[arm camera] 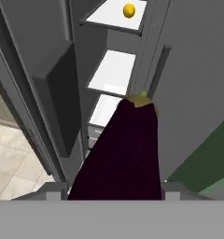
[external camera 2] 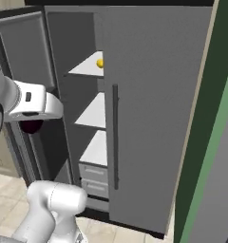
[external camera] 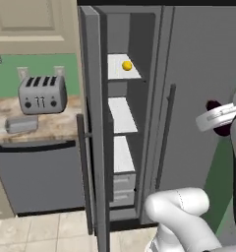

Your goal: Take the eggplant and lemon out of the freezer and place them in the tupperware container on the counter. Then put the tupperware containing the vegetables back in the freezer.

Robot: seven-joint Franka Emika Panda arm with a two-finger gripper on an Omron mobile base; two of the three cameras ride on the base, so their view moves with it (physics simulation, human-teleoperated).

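Freezer [external camera: 121, 123], tall and narrow, was seen with its grey door [external camera: 93, 123] swung wide; smooth white shelves [external camera: 124, 115] and two low drawers [external camera: 124, 189] were exposed inside. Beside it, a wider grey door [external camera 2: 154, 114] with a long dark handle [external camera 2: 115, 135] was kept closed. To the left, a marbled beige-brown counter [external camera: 56, 125] was shown, on which a silver four-slot toaster [external camera: 42, 94] and, in front of it, a shallow grey translucent container [external camera: 21, 124] with rounded corners were set.

The eggplant [arm camera: 121, 154], dark purple, glossy and tapering to a green-brown stem cap, was pinched between the fingers of the gripper [arm camera: 116, 191], outside the freezer and in front of the closed door; the jaws were spread fairly wide by its girth. It was judged firm but smooth-skinned, light, and likely to slip if held near the taper, so a hold across the thick middle was thought safest.

The lemon [external camera: 127, 65], a small bright yellow ball, was left on the top shelf. It was judged light, stiff and apt to roll; a grasp across its widest part was advised.
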